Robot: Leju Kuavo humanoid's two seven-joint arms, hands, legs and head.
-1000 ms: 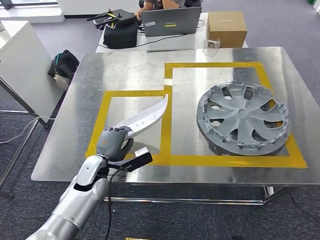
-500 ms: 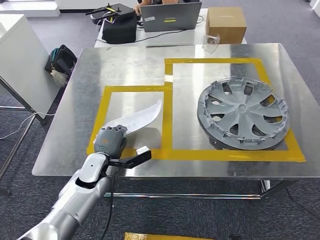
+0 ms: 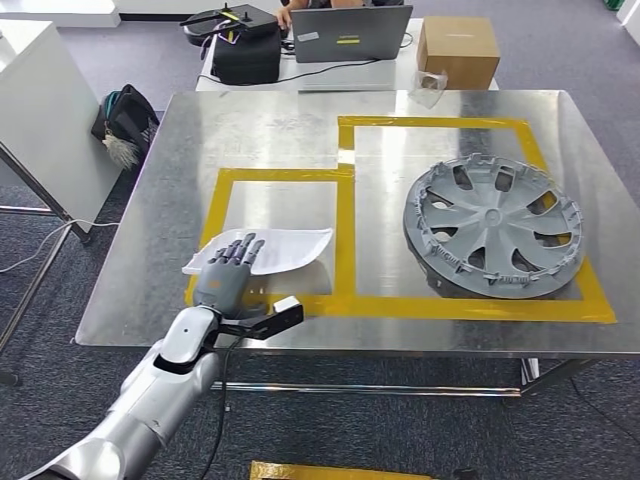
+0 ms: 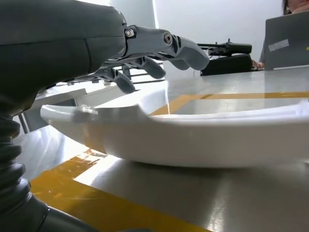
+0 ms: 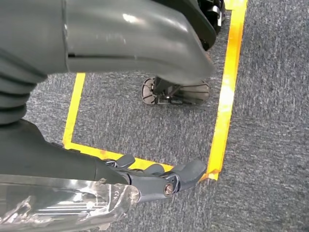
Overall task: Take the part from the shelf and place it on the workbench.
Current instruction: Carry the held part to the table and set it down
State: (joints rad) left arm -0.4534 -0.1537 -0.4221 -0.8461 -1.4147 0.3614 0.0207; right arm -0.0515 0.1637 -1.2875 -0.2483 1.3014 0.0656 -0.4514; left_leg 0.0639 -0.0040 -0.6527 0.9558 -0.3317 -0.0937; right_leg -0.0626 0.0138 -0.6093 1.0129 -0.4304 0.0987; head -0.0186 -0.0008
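— Where is the white part lying?

— It is lying flat on the metal surface, inside the smaller yellow-taped square — its pointed end toward the tape strip between the two squares.

— And the left hand?

— It is hovering over the part's near end with its fingers stretched out and spread, holding nothing; the left wrist view is showing a gap between them and the part.

— The right hand?

— It is hanging above grey carpet marked with yellow tape, fingers extended, holding nothing.

— Anything else on the surface?

— A grey hubcap is sitting in the larger square, well apart from the part.
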